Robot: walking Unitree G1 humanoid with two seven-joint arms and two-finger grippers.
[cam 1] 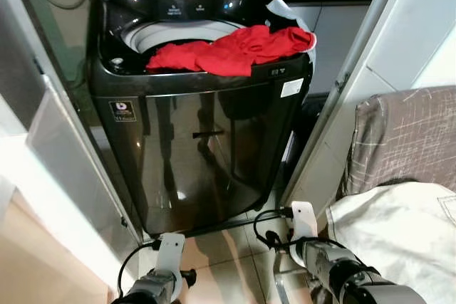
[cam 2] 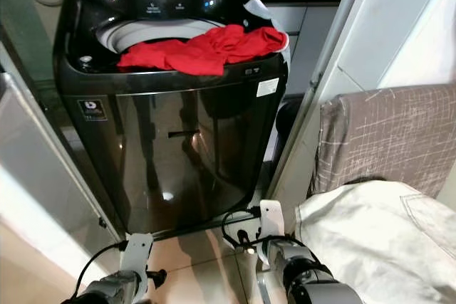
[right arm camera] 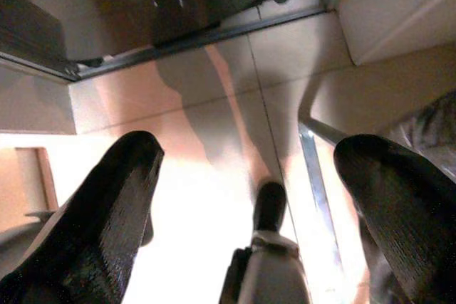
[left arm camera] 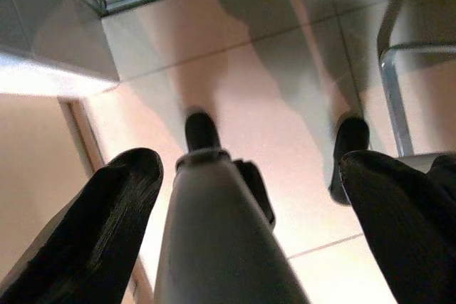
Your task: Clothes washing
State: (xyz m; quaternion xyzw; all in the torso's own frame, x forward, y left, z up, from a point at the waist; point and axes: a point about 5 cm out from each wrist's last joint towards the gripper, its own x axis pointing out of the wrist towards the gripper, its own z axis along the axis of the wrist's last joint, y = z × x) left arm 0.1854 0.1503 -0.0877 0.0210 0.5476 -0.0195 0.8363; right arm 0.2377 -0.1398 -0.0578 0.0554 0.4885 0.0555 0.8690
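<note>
Red clothes (cam 1: 231, 50) are draped over the front rim of the washing machine (cam 1: 199, 154). Left gripper (left arm camera: 242, 233) and right gripper (right arm camera: 242, 218) are held low before the washing machine, fingers spread, nothing gripped.

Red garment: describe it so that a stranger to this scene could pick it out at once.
Find the dark top-loading washing machine straight ahead. The red garment lies draped over the front rim of its open tub. It is the one bright red thing among black, white and grey surroundings.

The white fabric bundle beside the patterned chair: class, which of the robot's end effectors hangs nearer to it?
Right. The right end effector hangs low just beside the white fabric bundle; the left end effector hangs farther off, on the robot's other side, over the floor tiles.
</note>
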